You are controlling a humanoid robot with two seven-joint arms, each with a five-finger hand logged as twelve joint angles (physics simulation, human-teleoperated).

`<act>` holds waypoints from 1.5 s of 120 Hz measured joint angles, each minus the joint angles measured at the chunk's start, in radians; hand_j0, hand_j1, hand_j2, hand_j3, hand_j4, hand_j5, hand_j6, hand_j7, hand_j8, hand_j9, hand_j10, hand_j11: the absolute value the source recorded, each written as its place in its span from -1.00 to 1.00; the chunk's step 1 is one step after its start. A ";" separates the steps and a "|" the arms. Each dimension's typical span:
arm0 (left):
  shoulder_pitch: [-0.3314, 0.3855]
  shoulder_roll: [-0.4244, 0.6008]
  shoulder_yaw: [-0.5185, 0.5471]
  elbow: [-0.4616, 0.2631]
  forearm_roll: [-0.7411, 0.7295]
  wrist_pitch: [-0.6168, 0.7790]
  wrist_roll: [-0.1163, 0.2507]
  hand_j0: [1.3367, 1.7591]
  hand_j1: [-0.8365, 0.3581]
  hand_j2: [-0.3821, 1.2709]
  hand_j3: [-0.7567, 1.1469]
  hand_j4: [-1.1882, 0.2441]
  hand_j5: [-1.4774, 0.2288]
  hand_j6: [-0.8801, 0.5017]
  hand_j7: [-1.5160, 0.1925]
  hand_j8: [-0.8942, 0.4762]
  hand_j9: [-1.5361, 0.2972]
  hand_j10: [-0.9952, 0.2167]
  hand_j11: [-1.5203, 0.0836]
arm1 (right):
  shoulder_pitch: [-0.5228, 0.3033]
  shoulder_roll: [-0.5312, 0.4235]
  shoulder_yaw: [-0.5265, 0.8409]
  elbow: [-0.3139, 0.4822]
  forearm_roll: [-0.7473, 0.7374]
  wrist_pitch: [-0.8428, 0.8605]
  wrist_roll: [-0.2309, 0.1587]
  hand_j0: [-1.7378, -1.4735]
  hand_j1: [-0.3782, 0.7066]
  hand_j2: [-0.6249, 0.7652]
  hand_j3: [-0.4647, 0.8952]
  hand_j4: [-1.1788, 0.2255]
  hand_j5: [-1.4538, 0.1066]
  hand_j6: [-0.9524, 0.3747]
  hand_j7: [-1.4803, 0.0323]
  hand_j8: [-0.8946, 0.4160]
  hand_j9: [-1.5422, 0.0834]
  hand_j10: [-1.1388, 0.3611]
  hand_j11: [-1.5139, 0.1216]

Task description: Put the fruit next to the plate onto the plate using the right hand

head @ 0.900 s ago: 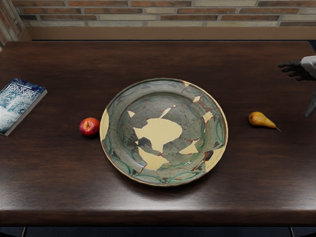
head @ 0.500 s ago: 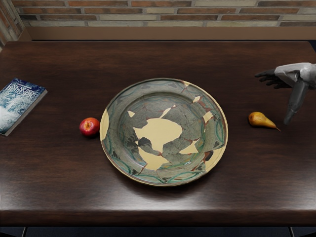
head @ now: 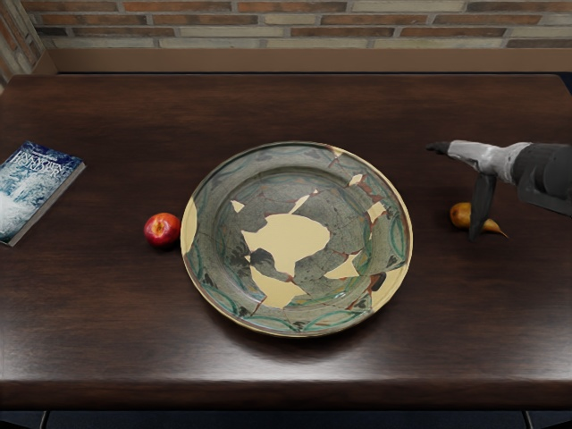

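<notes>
Nearest: plate (head: 295, 241) mid-surface (head: 107, 322), nothing on it yet. Apple (head: 162, 229) just beside its left rim; pear (head: 459, 214) off to the right, clear of the rim, lying on its side, stem pointing away from the plate. Book (head: 36, 188) far left, out of the way. Over the pear: right robot hand (head: 484, 165) — spread wide, holding nothing, one digit hanging down across the fruit; can't tell if touching. Likely failure modes: nudging instead of wrapping — tapered shape, would probably roll or spin toward the right edge; pinching the thin neck and dropping mid-carry; clipping the raised plate rim on the way in. Also worth flagging: possibly wrong fruit, given the apple closer to the plate.
</notes>
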State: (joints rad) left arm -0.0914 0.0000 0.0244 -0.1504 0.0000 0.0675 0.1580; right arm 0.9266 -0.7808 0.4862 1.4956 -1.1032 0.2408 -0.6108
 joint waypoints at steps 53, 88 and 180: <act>0.000 0.000 0.000 0.000 0.000 0.000 0.000 0.52 0.95 -0.53 -0.21 0.63 0.71 0.25 0.75 0.28 0.65 0.61 0.87 | -0.116 0.071 -0.037 -0.039 -0.188 -0.169 0.000 -0.40 -0.65 -0.14 -0.32 0.48 0.63 0.22 0.72 0.15 0.68 0.33 0.63; -0.001 0.000 0.000 0.000 0.000 0.000 0.000 0.52 0.95 -0.53 -0.21 0.63 0.71 0.25 0.75 0.28 0.65 0.61 0.87 | -0.145 0.078 -0.040 -0.040 -0.219 -0.208 0.000 -0.40 -0.28 -0.18 -0.32 0.24 0.36 -0.03 0.43 -0.11 0.41 0.11 0.37; -0.001 0.000 0.000 0.000 0.000 0.000 0.000 0.52 0.95 -0.53 -0.21 0.63 0.71 0.25 0.75 0.28 0.65 0.61 0.87 | -0.225 0.079 -0.042 -0.031 -0.348 -0.334 0.000 -0.40 -0.12 -0.20 -0.32 0.14 0.24 -0.14 0.31 -0.21 0.30 0.01 0.26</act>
State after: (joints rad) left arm -0.0920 0.0000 0.0243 -0.1504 0.0001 0.0675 0.1579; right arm 0.7015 -0.7020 0.4446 1.4645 -1.4516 -0.0927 -0.6109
